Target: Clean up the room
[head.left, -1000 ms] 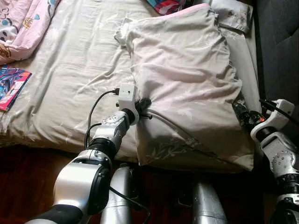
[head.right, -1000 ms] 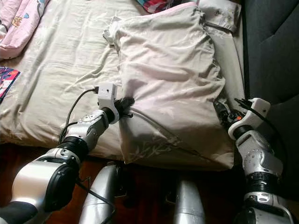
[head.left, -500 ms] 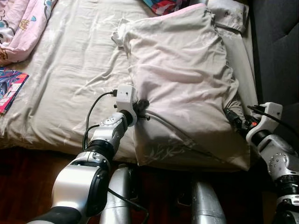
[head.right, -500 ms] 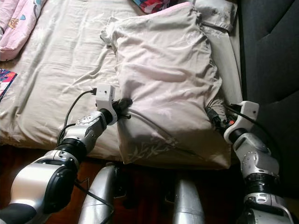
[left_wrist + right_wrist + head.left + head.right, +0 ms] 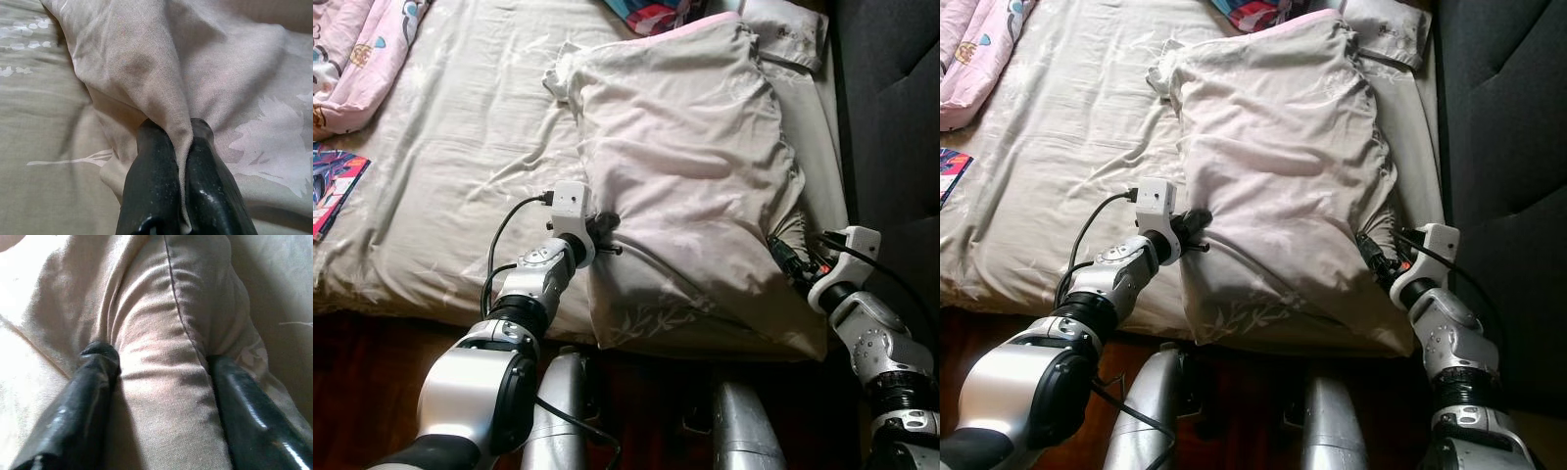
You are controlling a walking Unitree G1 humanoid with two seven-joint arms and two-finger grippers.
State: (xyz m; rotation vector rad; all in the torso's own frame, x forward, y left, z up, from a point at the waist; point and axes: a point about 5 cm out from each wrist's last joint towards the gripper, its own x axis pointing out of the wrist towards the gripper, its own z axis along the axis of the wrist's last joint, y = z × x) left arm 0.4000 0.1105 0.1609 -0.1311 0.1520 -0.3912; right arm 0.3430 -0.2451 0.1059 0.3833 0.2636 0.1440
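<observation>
A large beige pillow (image 5: 690, 186) with a faint leaf print lies on the bed (image 5: 460, 166), its long side running from about 11 o'clock down to 5 o'clock, its lower end hanging over the near edge of the mattress. The left gripper (image 5: 177, 147) has its two black fingers pressed together on a fold of the pillowcase at the pillow's 8 o'clock edge; in the left wrist view the cloth is pinched tight between them. The right gripper (image 5: 164, 382) sits at the pillow's 4 o'clock corner, its fingers (image 5: 95, 382) spread wide with a thick bulge of the pillow between them, touching both.

Outward from the pillow, the bed sheet is beige and creased. At 10 o'clock a pink patterned blanket (image 5: 357, 49) lies bunched at the corner of the bed, and a colourful book (image 5: 335, 181) rests at 9 o'clock near the bed's edge. A small white packet (image 5: 788, 34) lies at 1 o'clock beside the pillow's top. A dark upholstered headboard (image 5: 891, 117) stands at 3 o'clock.
</observation>
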